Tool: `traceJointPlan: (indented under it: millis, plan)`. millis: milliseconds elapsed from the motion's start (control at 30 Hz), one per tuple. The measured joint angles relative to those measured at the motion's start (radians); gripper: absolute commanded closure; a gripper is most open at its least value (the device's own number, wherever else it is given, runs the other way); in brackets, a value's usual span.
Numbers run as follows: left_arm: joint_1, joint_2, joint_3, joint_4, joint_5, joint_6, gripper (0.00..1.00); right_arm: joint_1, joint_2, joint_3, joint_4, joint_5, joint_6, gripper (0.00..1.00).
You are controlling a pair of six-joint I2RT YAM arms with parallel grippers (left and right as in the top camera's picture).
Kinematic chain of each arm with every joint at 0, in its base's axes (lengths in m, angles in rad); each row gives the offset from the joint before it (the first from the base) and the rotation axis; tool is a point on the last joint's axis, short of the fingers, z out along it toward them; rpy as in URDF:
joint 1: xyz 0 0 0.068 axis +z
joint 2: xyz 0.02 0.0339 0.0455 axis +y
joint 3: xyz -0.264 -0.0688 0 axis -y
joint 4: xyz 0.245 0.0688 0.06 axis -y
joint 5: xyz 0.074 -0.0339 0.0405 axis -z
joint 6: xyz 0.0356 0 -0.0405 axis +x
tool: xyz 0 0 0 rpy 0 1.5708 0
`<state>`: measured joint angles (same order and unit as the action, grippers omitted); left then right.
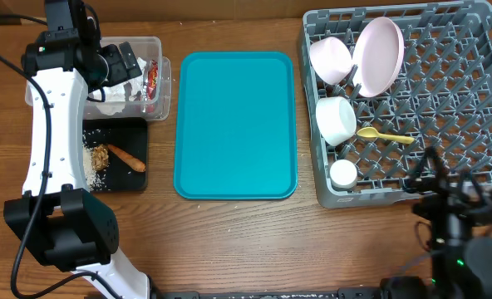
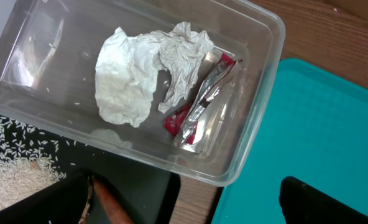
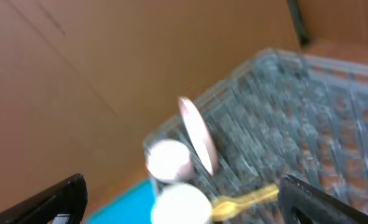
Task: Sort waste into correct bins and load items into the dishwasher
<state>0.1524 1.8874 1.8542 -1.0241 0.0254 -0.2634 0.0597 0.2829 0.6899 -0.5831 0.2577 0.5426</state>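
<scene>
As I read it the sorting is all but done, so the step in hand is backing the right arm away cleanly. My left gripper (image 2: pixel 183 186) hangs spread wide with nothing between its fingers, just above the near wall of the clear tub (image 2: pixel 258 106), where the crumpled paper (image 2: pixel 131 74) and the red wrapper (image 2: pixel 199 112) lie side by side, touching. Beside the tub, the black tray (image 1: pixel 130 133) holds the rice (image 2: pixel 16 155), the food lump (image 1: pixel 101 155) and the carrot stick (image 1: pixel 128 158). The teal tray (image 1: pixel 233 124) sits bare mid-desk. In the dish rack (image 1: pixel 462 100) I see the plate (image 1: pixel 379 54) on edge, two bowls, the cup (image 1: pixel 343 173) and the yellow spoon (image 1: pixel 385 134); a third bowl I cannot make out. My right gripper (image 3: pixel 183 183) is spread too, empty, near the rack's corner. I would lift the left arm straight up before swinging it, so no finger clips the tub's rim or tips it toward the rice
</scene>
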Motion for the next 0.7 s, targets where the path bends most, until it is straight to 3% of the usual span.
traceJointPlan:
  millis: [67,233,500,700]
  plan:
    - [0.0,0.0,0.0,0.0,0.0,0.0,0.0,0.0,-0.042,-0.182,0.202,-0.008,-0.009,0.0]
    - [0.0,0.0,0.0,0.0,0.0,0.0,0.0,0.0,-0.13,-0.431,0.426,-0.015,-0.019,0.0]
    - [0.0,0.0,0.0,0.0,0.0,0.0,0.0,0.0,-0.262,-0.607,0.471,-0.017,-0.032,0.0]
    - [0.0,0.0,0.0,0.0,0.0,0.0,0.0,0.0,-0.268,-0.665,0.496,-0.088,-0.163,0.0]
